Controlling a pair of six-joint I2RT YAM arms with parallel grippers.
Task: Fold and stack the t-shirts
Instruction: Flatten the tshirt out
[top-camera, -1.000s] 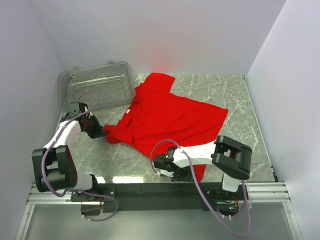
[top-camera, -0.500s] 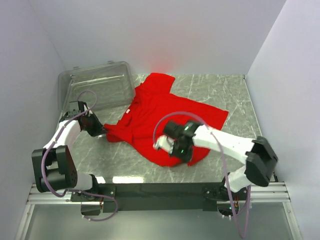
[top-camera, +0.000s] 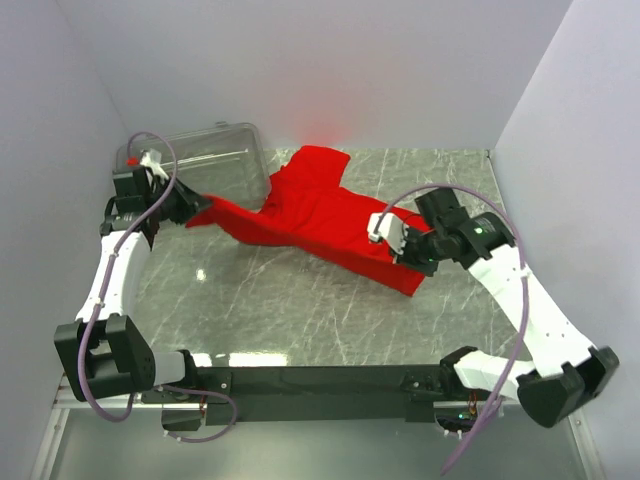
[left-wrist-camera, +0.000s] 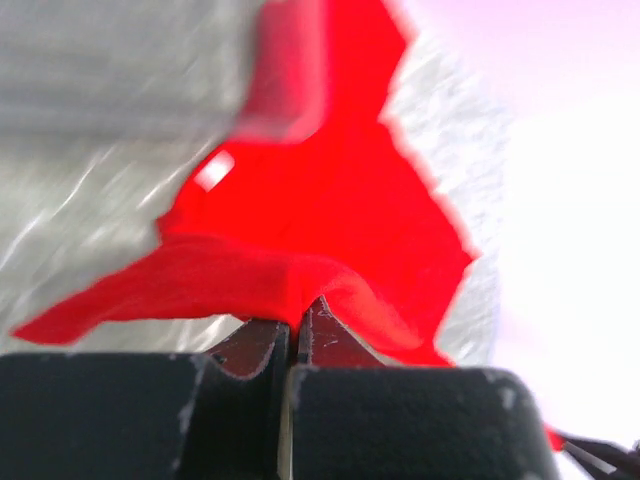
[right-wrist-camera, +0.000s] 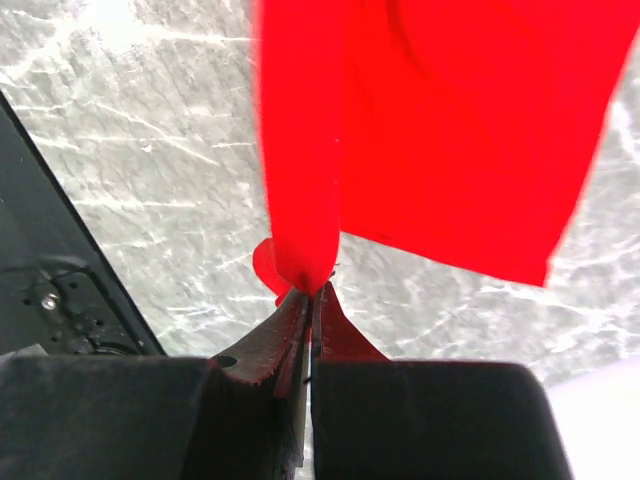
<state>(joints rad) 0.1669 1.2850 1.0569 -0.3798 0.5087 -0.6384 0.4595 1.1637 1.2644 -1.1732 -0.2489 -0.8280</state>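
Note:
The red t-shirt (top-camera: 310, 215) hangs stretched between my two grippers above the marble table, its far part still resting near the back. My left gripper (top-camera: 190, 207) is shut on the shirt's left end, raised next to the clear bin. In the left wrist view the cloth (left-wrist-camera: 330, 200) runs out from the shut jaws of that gripper (left-wrist-camera: 294, 318). My right gripper (top-camera: 412, 248) is shut on the shirt's right end. In the right wrist view the cloth (right-wrist-camera: 450, 120) hangs from the shut jaws of that gripper (right-wrist-camera: 313, 290).
A clear plastic bin (top-camera: 195, 165) stands at the back left, close behind my left gripper. White walls close in the table at the left, back and right. The black rail (top-camera: 320, 380) with the arm bases runs along the near edge.
Both arms have lifted and drawn apart. The left gripper rose toward the bin, the right swung from the near edge toward the back, pulling the shirt off the table into a taut band.

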